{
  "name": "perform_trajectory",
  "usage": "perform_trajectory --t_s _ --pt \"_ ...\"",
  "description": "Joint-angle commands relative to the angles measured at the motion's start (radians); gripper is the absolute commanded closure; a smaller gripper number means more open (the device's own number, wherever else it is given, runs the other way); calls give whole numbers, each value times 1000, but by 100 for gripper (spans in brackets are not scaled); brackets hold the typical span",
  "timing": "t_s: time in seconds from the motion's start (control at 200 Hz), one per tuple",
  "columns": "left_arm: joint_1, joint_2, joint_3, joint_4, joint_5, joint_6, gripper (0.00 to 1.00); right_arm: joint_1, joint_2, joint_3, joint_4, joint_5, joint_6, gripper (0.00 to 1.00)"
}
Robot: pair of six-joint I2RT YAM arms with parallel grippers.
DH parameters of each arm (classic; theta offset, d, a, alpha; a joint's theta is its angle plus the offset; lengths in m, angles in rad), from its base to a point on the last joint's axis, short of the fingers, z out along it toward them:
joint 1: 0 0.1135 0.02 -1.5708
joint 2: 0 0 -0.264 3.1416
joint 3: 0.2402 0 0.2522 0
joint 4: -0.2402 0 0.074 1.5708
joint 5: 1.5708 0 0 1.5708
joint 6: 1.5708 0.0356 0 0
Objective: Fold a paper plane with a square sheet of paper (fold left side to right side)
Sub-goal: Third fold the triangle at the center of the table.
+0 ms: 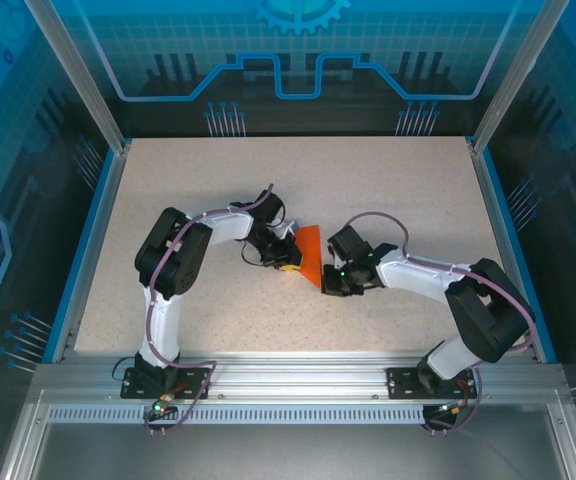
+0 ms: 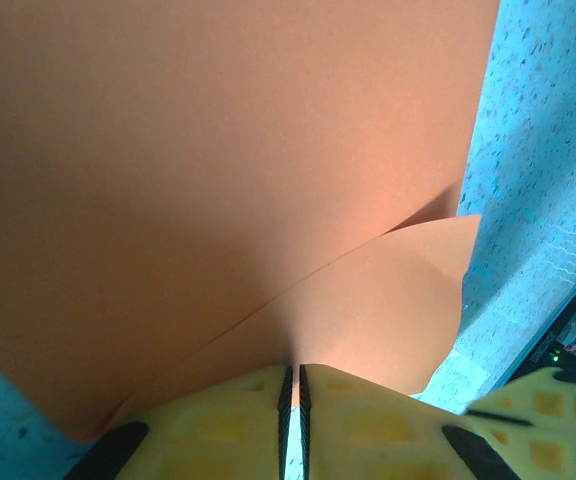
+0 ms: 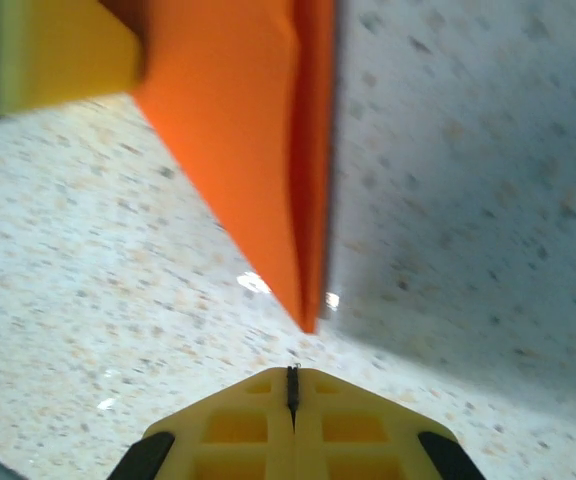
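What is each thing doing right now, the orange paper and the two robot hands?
left hand: shut, pinching the edge of the orange paper.
orange paper: folded into layers with a sharp point, held by the left hand.
right hand: shut, holding nothing, its tips just short of the paper's point.

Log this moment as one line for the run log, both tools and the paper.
left tool: shut on orange paper | right tool: shut, empty, just short of the paper's tip | paper: folded, layers doubled, pointed end
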Motion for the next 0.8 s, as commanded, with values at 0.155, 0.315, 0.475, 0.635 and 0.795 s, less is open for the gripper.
perform_trajectory --t_s 0.155,0.315,0.475,0.635,0.795 --pt "-10 40 1 -48 -76 3 85 -6 132 132 30 -17 -29 100" --pt "-12 33 4 -48 -67 2 84 -9 193 149 6 -17 -20 100" --pt "-13 6 12 -46 -58 6 82 -15 217 123 -16 -10 -2 100" --pt "-16 -59 -8 -24 -46 16 80 -27 222 91 -37 4 13 100" --pt "-37 -127 -53 33 -4 36 80 -41 213 69 -26 -4 15 100"
